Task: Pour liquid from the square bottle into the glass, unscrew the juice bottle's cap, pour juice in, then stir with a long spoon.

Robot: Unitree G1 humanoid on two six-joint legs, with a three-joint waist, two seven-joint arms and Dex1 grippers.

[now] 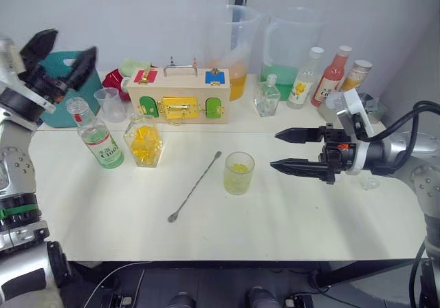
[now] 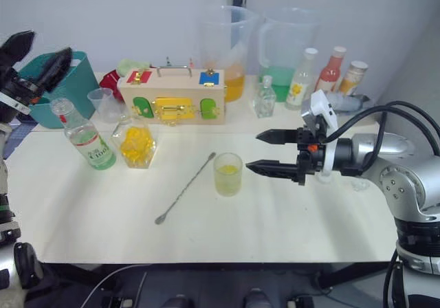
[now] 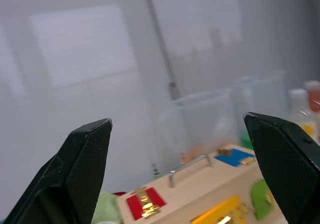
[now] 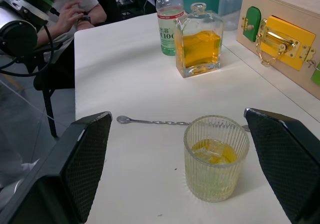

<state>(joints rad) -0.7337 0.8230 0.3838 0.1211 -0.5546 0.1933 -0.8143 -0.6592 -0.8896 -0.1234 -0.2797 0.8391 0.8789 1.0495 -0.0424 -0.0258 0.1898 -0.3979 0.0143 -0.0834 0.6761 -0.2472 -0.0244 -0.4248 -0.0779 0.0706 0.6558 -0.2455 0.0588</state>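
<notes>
Right gripper (image 1: 287, 150) wide open, empty, aimed at glass (image 1: 238, 173); long spoon (image 1: 195, 186) just left. Right wrist: ribbed glass (image 4: 216, 157), slippery, fragile, grip mid-wall. Left wrist: left gripper (image 3: 180, 149) open, empty.

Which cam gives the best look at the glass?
Right wrist view: the glass sits close and unobstructed, ribbed wall and yellowish liquid plain. Both eye views show it smaller, mid-table beside the long spoon. Left wrist view faces the wall.
</notes>
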